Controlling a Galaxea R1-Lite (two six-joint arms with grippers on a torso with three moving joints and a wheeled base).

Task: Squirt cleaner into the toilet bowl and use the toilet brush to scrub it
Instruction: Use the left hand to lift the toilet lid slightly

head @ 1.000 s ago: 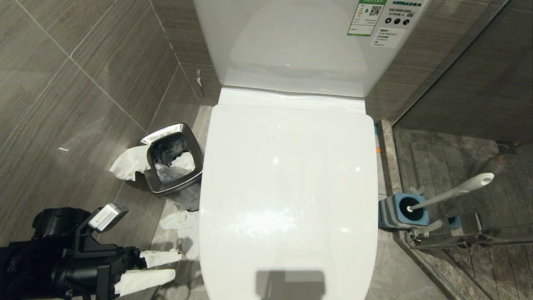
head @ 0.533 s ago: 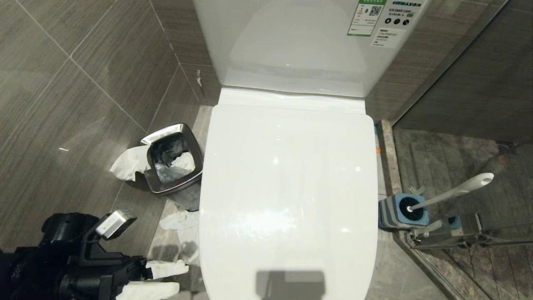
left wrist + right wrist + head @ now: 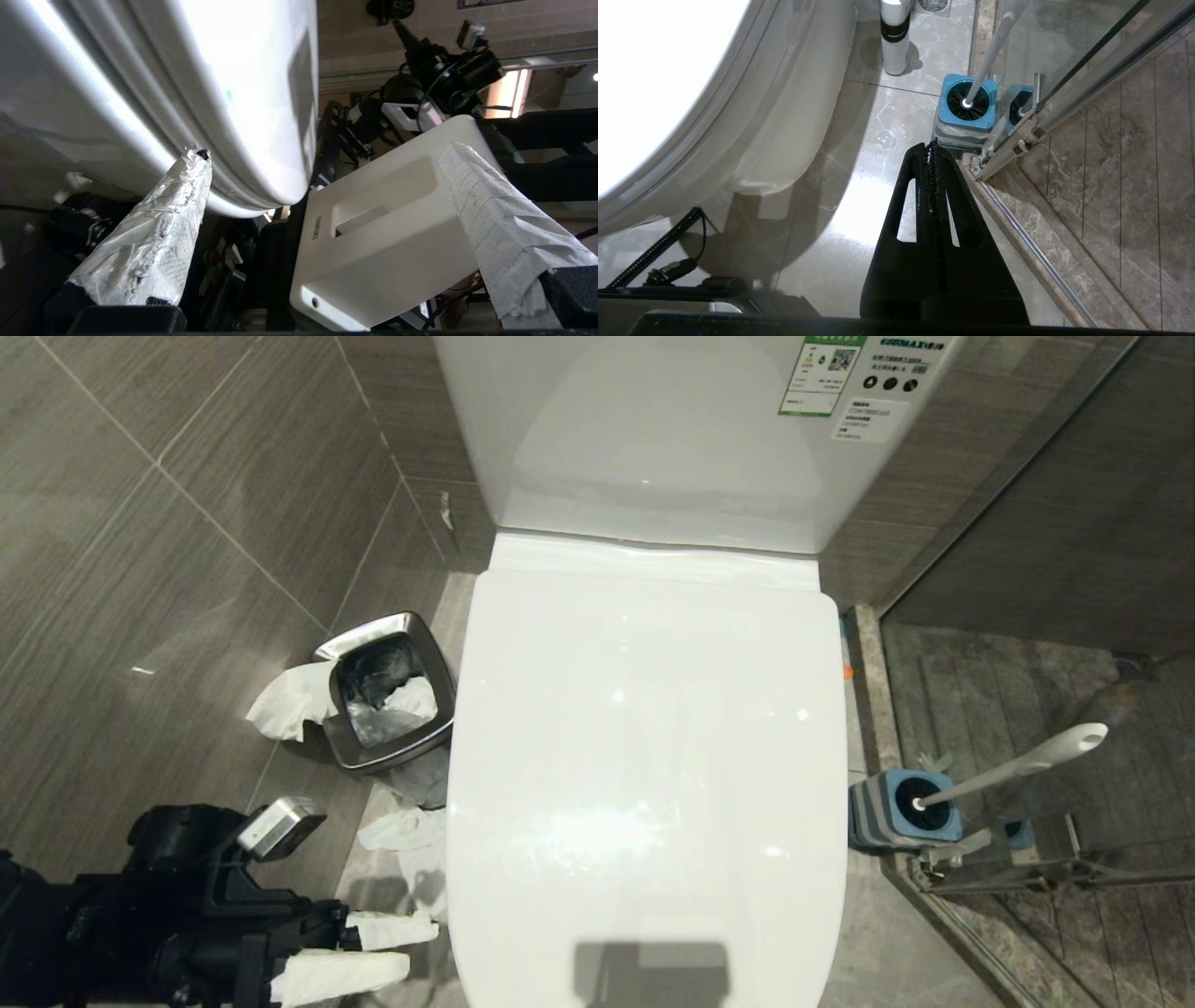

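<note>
The toilet bowl is hidden under the shut white lid (image 3: pixel 644 756); its outer side (image 3: pixel 784 116) shows in the right wrist view. My left gripper (image 3: pixel 420 945) is open at the toilet's front left, low down, its fingers wrapped in white paper. One fingertip (image 3: pixel 198 161) is close against the seam under the lid (image 3: pixel 187 93). The toilet brush (image 3: pixel 1027 761) leans in its blue holder (image 3: pixel 906 807) to the toilet's right. My right gripper (image 3: pixel 931 144) is shut and empty above the floor, pointing toward the holder (image 3: pixel 969 109). The cleaner (image 3: pixel 895 37), a white bottle, stands beyond the holder, its cap cut off.
A steel bin (image 3: pixel 387 691) with a black liner stands left of the toilet, with tissue hanging at its side (image 3: pixel 289 700) and on the floor (image 3: pixel 411 840). A glass shower partition on a metal rail (image 3: pixel 1008 873) runs just right of the brush holder. Tiled walls close in both sides.
My left gripper has moved toward the toilet's front left edge, still open. The toilet, the brush and the bin have not moved.
</note>
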